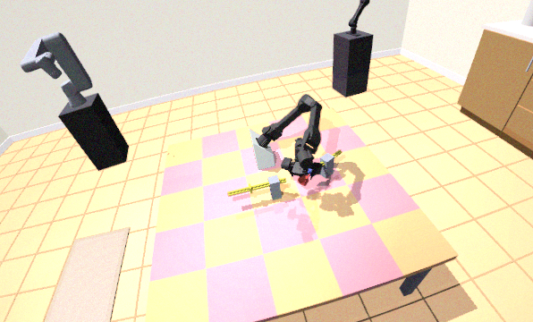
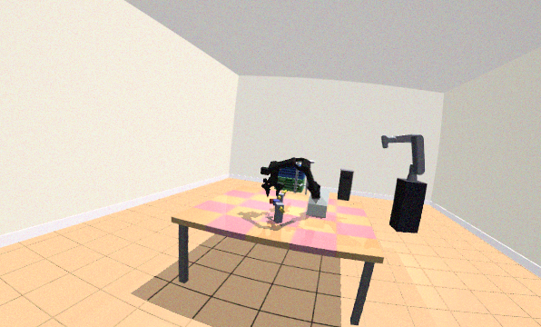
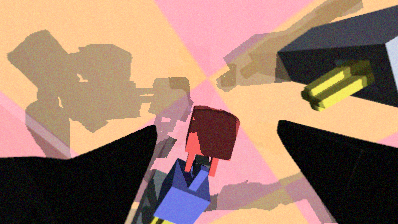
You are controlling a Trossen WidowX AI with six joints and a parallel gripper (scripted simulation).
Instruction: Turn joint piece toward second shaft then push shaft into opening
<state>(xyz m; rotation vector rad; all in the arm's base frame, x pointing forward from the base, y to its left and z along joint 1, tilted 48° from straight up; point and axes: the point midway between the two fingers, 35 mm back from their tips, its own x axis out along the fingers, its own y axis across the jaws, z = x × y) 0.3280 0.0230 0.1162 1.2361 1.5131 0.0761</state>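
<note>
A checkered table carries the black arm. Its gripper is released, fingers spread wide with nothing between them. The long yellow shaft runs through one gray block, its end apart from the red joint piece. That piece sits at the blue fork on the other shaft, near the second block.
</note>
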